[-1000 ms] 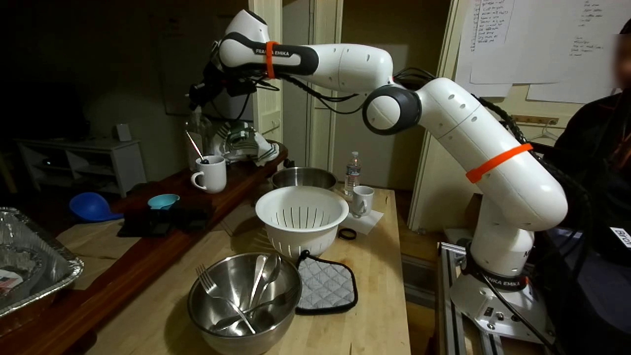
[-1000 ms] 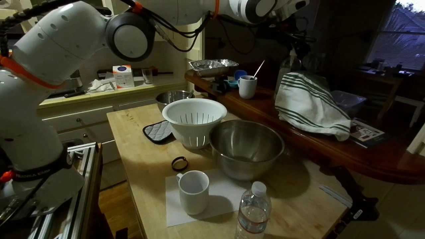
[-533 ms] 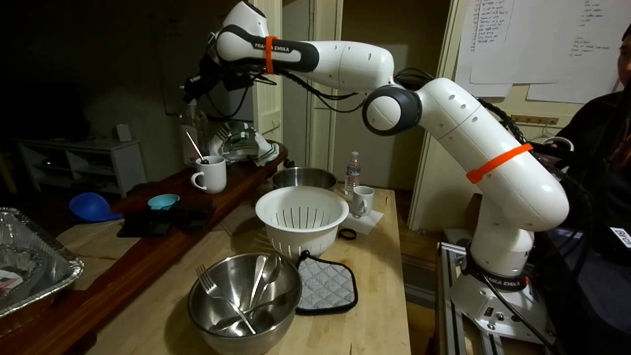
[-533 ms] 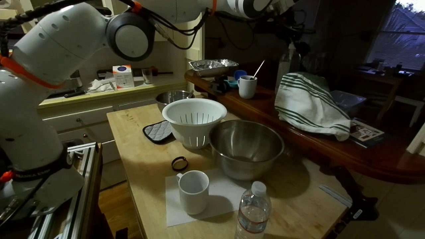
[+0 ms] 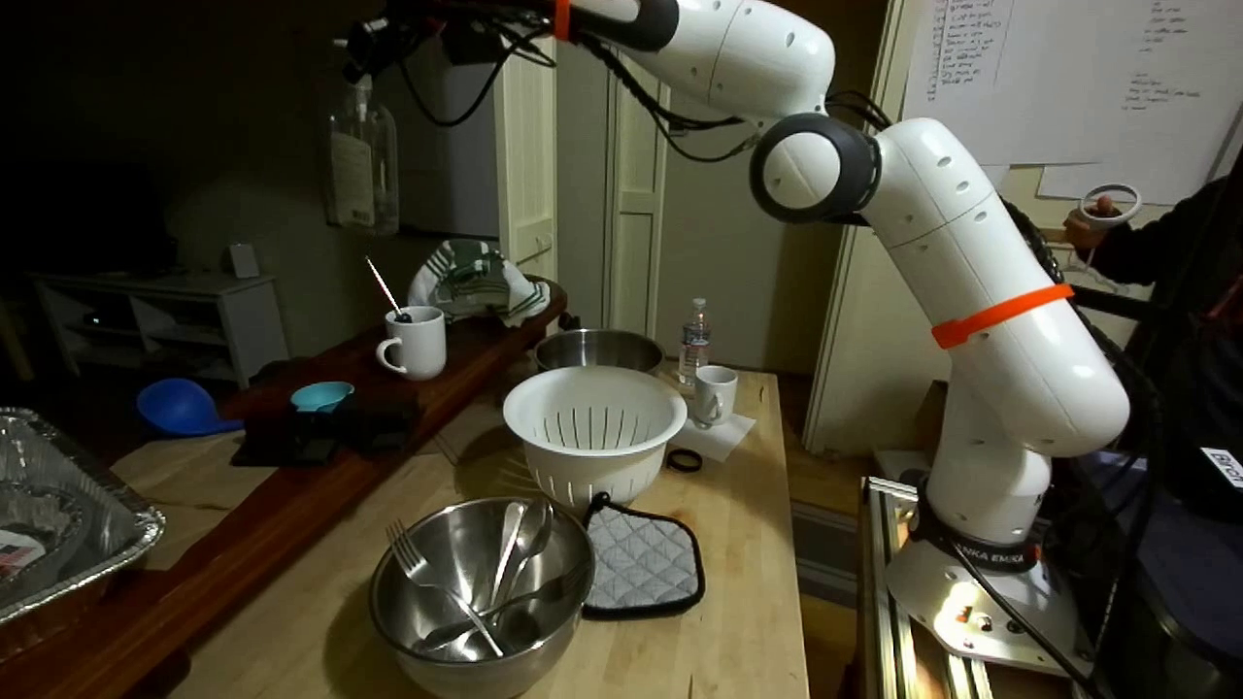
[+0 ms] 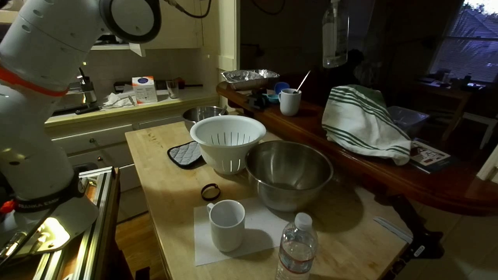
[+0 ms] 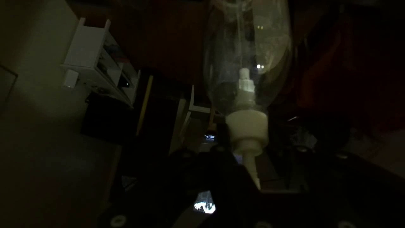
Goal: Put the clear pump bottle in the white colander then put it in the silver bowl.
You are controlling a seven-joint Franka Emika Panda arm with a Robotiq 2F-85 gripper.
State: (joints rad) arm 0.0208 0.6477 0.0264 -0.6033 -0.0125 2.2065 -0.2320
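The clear pump bottle [image 5: 364,165] hangs in the air, almost upright.
The gripper [image 5: 360,66] is closed upon its top. In an exterior view, the white colander [image 5: 594,417] stands at five o'clock from it, the silver bowl [image 5: 599,348] at the colander's twelve.

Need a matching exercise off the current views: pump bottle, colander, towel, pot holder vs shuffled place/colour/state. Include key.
Things:
1. clear pump bottle
2. white colander
3. green-striped towel
4. quilted pot holder

Place, colour or state:
A. on the dark wood ledge
B. up in the air
C. gray with black edging
D. standing on the light wood table

Pairs: 1-B; 2-D; 3-A; 4-C
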